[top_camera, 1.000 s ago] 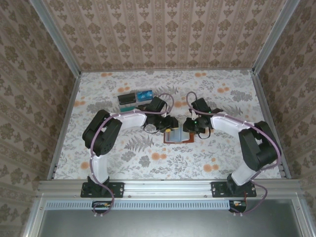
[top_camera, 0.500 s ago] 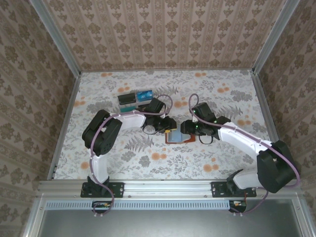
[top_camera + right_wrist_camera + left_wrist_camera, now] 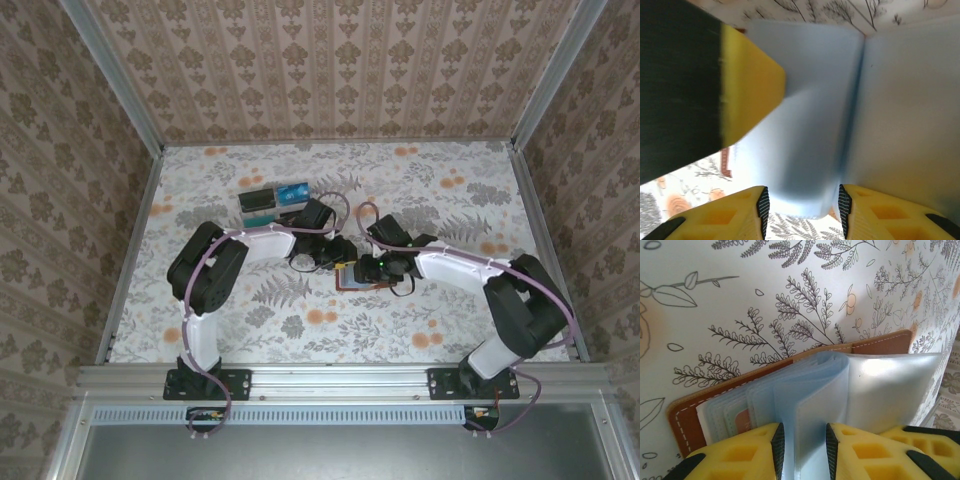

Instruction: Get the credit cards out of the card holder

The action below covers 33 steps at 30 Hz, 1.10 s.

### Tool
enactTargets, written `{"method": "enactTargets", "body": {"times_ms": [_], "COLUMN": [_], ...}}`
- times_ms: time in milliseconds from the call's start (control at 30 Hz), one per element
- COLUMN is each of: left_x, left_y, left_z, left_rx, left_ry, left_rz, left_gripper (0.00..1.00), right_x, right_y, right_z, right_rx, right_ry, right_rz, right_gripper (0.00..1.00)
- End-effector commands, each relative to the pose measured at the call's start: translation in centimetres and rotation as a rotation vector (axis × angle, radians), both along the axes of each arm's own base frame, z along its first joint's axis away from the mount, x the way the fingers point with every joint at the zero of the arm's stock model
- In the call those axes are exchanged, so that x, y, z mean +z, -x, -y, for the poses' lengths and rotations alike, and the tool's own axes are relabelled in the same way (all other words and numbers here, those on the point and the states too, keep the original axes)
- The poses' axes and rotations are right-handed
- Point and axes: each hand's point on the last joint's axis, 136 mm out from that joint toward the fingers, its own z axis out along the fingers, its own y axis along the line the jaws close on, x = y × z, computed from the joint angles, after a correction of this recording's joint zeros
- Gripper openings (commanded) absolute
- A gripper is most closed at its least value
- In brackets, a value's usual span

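Mid-surface, on the floral-print surface [image 3: 250,320], the card holder [image 3: 352,282] lies open between the two arms, brown cover down, blue-grey sleeves up. Both end effectors meet over it in the top view, almost touching each other.

Left end effector [image 3: 340,256]: comes in from the holder's left side. In the left wrist view [image 3: 801,452] the jaws stand narrow and a bundle of translucent sleeve leaves fills the gap, touching both yellow pads [image 3: 771,445]. It is clamped on the sleeves. The rest of the leaves fan up and curl to the right. The brown stitched cover [image 3: 682,415] is flat on the surface beneath. One reddish credit card [image 3: 742,419] shows through a pocket just left of the pads, seated inside.

Right end effector [image 3: 368,268]: sits over the holder's middle. In the right wrist view [image 3: 801,212] the jaws are partly apart and the lower edge of one blue sleeve leaf [image 3: 815,100] bows between the pads [image 3: 852,210]. Cannot tell if it is pinched or only sitting in the gap. The left arm's yellow finger [image 3: 750,85] presses against the same leaf at upper left.
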Motion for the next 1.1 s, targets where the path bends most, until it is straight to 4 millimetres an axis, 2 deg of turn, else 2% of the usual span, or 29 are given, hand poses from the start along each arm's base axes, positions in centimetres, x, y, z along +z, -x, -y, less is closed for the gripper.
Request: {"method": "enactTargets", "body": {"times_ms": [0, 133, 300, 467, 600, 833, 1067], "left_x": [-2.2, -1.3, 1.1, 2.7, 1.7, 1.5, 0.4], "left_y": [0.6, 0.4, -0.7, -1.6, -1.0, -0.4, -0.5], "left_z": [-0.9, -0.4, 0.1, -1.0, -2.4, -1.4, -1.6], "left_rx": [0.013, 0.001, -0.002, 0.028, 0.031, -0.001, 0.012], "left_ry": [-0.048, -0.016, 0.033, 0.023, -0.071, -0.085, -0.131], "left_rz": [-0.052, -0.043, -0.009, 0.022, 0.015, 0.01, -0.017], "left_gripper": [0.32, 0.32, 0.32, 0.32, 0.34, 0.36, 0.35], "right_x": [-1.0, -2.5, -4.2, -4.8, -5.0, -5.3, -5.4], "right_y": [-0.6, -0.6, -0.1, 0.1, 0.1, 0.2, 0.2], "right_z": [0.4, 1.3, 2.6, 3.2, 3.0, 2.5, 2.7], "right_rx": [-0.037, -0.071, -0.102, -0.128, -0.13, -0.121, -0.13], "right_ry": [0.024, 0.069, 0.121, 0.12, 0.111, 0.084, 0.08], "right_rz": [-0.023, -0.062, -0.108, -0.123, -0.128, -0.142, -0.144], "right_gripper": [0.43, 0.37, 0.31, 0.3, 0.29, 0.27, 0.26]}}
